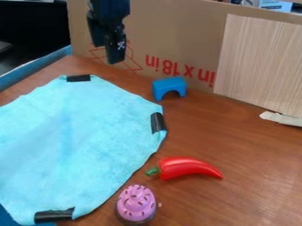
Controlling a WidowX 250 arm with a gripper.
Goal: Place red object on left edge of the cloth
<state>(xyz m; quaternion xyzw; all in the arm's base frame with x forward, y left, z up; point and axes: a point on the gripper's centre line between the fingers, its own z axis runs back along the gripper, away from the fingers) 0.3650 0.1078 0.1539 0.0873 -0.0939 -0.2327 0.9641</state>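
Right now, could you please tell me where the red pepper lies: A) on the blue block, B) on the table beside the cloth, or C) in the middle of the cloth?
B, as the red pepper rests on the brown table, its green stem pointing toward the cloth.

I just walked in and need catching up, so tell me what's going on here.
Nothing on the table is being handled right now: the gripper hangs over the far side, in front of the cardboard. The red pepper lies on the bare wood, just right of the cloth as pictured, so it is not yet on the cloth's left edge. The cupcake and blue block also sit off the cloth.
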